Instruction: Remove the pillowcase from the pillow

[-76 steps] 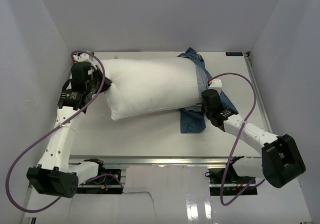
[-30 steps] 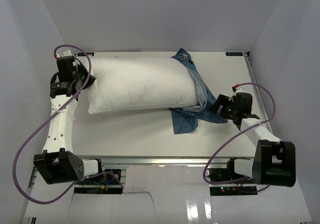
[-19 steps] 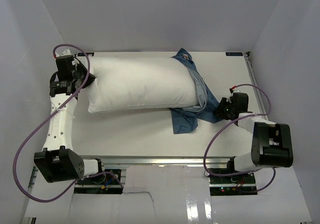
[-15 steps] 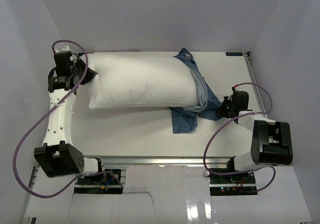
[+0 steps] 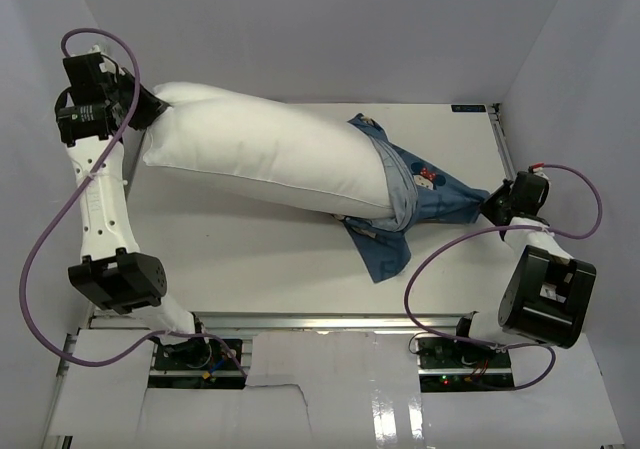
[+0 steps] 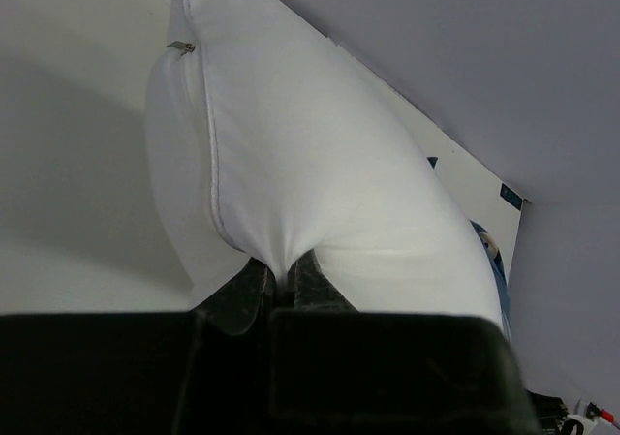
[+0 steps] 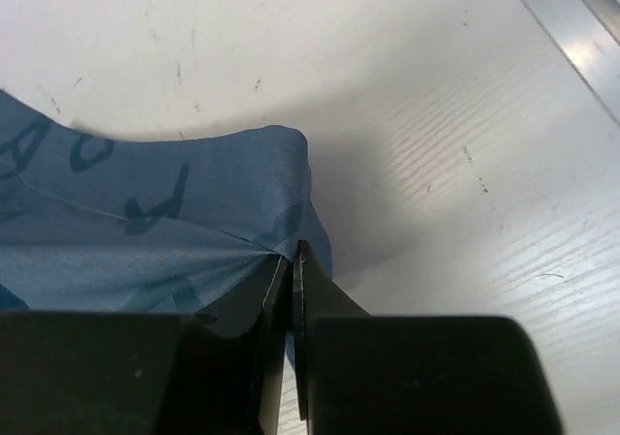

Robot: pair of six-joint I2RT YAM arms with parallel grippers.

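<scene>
Across the white table, the pillow lies on a slant, its left end hoisted toward the far left corner whereas half a second ago it was held a little lower. The left gripper, raised higher since then, is clamped on a pinch of white fabric at that end, its jaws closed tight on the seam in the wrist view. At the right edge of the table, the right gripper has drawn away to the right, with its jaws pressed together on a corner of the blue pillowcase. The case, bunched against the pillow's right end a moment earlier, is now stretched into a taut band between pillow and gripper, and a printed mouse face with a red bow has come into sight. A loose flap trails toward the near side. The pillow's right tip seems still tucked inside the case, though folds hide how far.
</scene>
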